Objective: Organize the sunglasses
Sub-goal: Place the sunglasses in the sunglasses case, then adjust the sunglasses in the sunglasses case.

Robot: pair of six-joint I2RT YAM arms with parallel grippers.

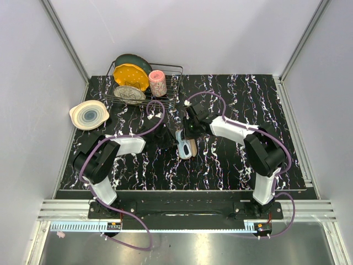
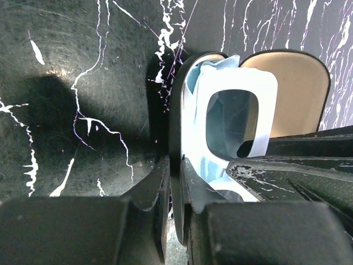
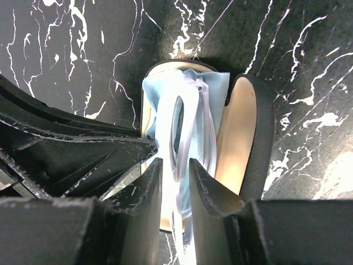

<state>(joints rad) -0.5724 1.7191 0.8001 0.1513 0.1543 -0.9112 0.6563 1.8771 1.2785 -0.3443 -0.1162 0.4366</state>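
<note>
sunglasses (image 3: 190,128), folded, lengthwise in open case (image 3: 245,138)

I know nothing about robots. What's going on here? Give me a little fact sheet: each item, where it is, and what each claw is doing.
Sunglasses: lying on the cloth inside the open case
Cloth: light blue, under the sunglasses
Case: black, tan lining, open, mid-table between the arms
Left gripper: shut on the case's rim
Right gripper: jaws slightly apart, one either side of the sunglasses
Elsewhere: dish rack with a pink cup, back left; bowl beside it
</note>
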